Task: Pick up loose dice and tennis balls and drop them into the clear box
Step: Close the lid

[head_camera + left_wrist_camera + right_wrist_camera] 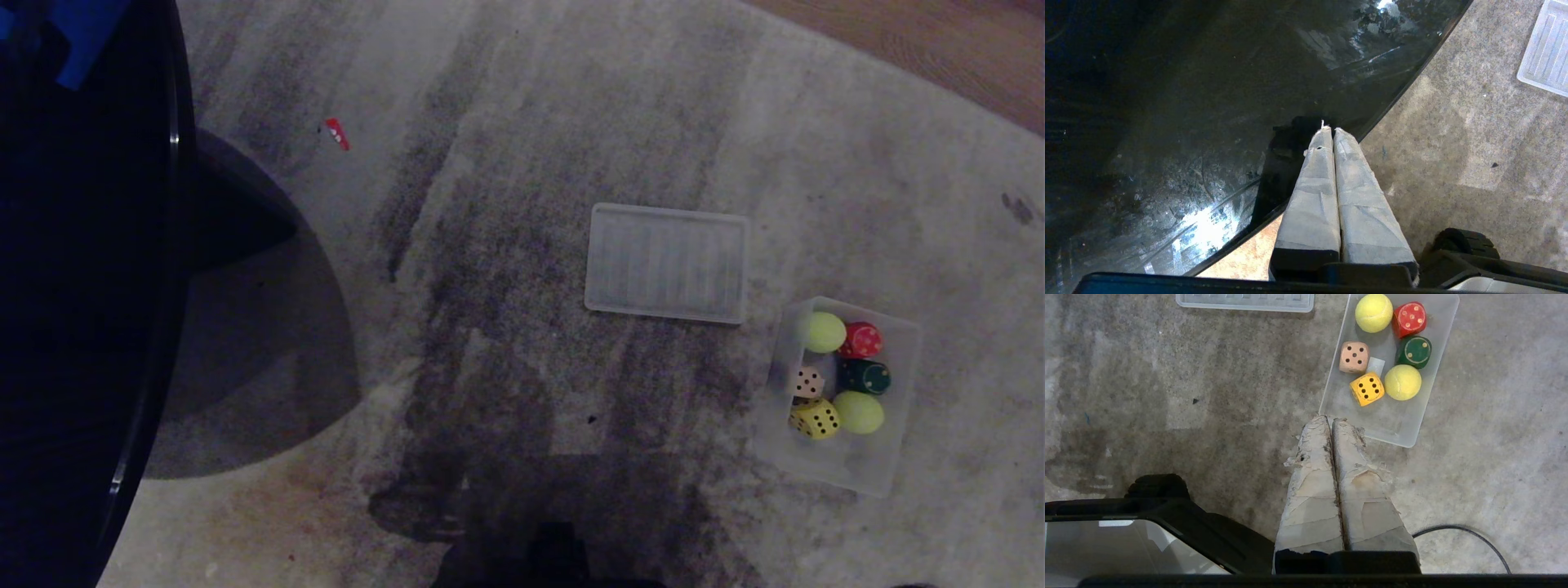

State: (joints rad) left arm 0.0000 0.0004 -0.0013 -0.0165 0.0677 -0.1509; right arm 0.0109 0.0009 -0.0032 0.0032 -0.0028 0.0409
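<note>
The clear box (849, 465) sits on the carpet at the right. Inside it lie two tennis balls (823, 331) (858, 412), a red die (862, 340), a beige die (807, 382), a yellow die (815, 419) and a dark green die (865, 376). In the right wrist view my right gripper (1329, 419) is shut and empty, its tips just short of the near corner of the clear box (1392, 424). My left gripper (1329, 130) is shut and empty over the edge of a black glass table (1167, 102). Neither gripper shows in the head view.
A flat translucent lid (667, 263) lies on the carpet left of the box. The black glass table (82, 286) fills the left side. A small red scrap (336, 133) lies on the far carpet. A black cable (1466, 531) runs beside my right gripper.
</note>
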